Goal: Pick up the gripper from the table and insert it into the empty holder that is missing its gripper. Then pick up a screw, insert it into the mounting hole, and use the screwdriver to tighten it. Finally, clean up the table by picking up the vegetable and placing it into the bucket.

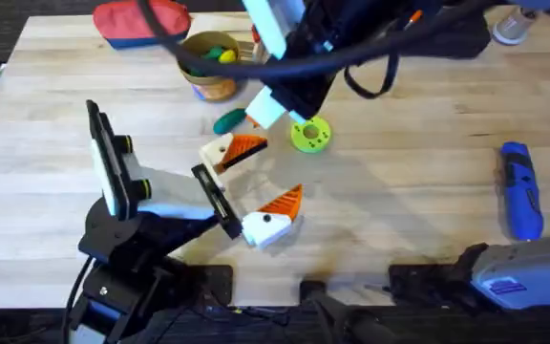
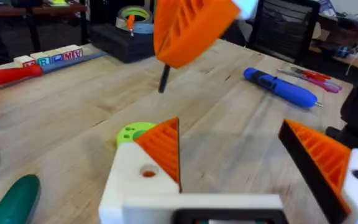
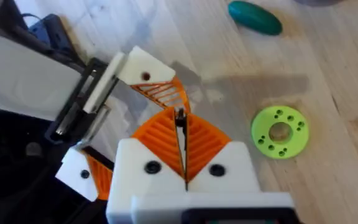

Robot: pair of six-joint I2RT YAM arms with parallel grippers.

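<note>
Screw step: right gripper [image 3: 182, 146], jaws clamped on a screw [image 3: 181, 124], must lower it into the holder [image 3: 143, 70]; left jaws apart.

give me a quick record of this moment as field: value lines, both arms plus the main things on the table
left gripper: open, orange pads on both fingers
right gripper: shut on a thin dark screw, held over the left gripper
vegetable: lying on the table, outside the bucket
bucket: upright, small toys inside
screwdriver: lying on the table's right side, untouched
green ring: flat on the table, near the vegetable
</note>
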